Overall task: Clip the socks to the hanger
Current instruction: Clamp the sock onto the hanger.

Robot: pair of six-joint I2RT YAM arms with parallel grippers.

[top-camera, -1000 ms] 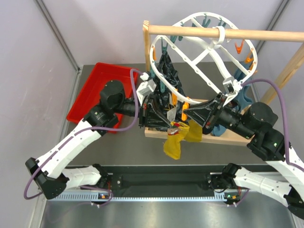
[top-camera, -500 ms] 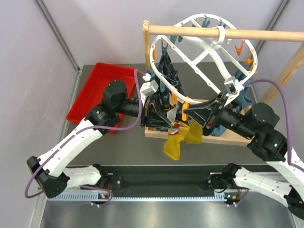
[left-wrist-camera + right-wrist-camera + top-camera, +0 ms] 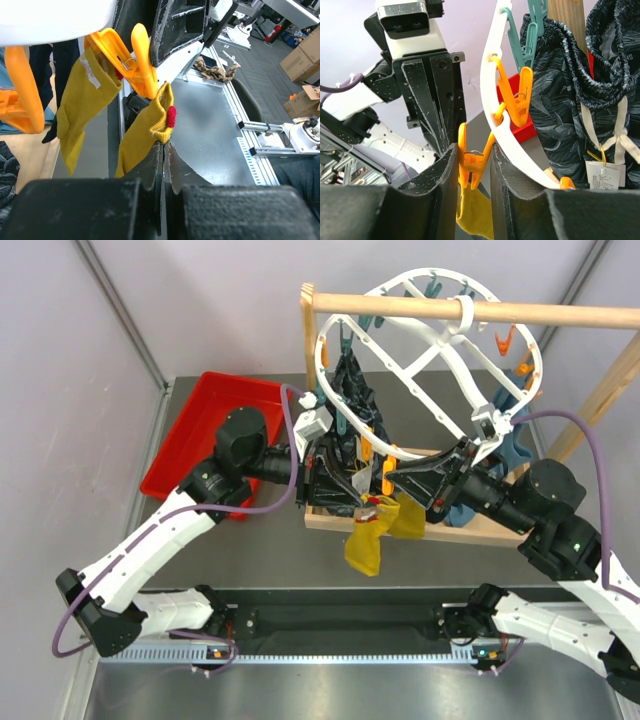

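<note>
The white oval hanger (image 3: 322, 355) hangs from the wooden rod. My left gripper (image 3: 350, 495) is shut on the red-marked cuff of a mustard-yellow sock (image 3: 142, 140), holding it up against the lower tips of an orange clip peg (image 3: 142, 65). My right gripper (image 3: 472, 150) is shut on that same orange peg (image 3: 472, 160), squeezing its handles under the hanger's rim (image 3: 492, 85). Whether the peg grips the cuff I cannot tell. The held sock (image 3: 365, 545) dangles below both grippers. Beside it, a second yellow sock (image 3: 82, 105) hangs clipped in another orange peg.
A large dark patterned cloth (image 3: 570, 100) hangs from the hanger just behind the pegs. A red tray (image 3: 205, 430) sits at the left. The wooden rod (image 3: 560, 312), its posts and base board (image 3: 480, 525) stand close behind the grippers. A teal-blue cloth (image 3: 510, 455) is at the right.
My left arm has edged slightly right, toward the hanger. The right arm, peg and socks look unchanged.
</note>
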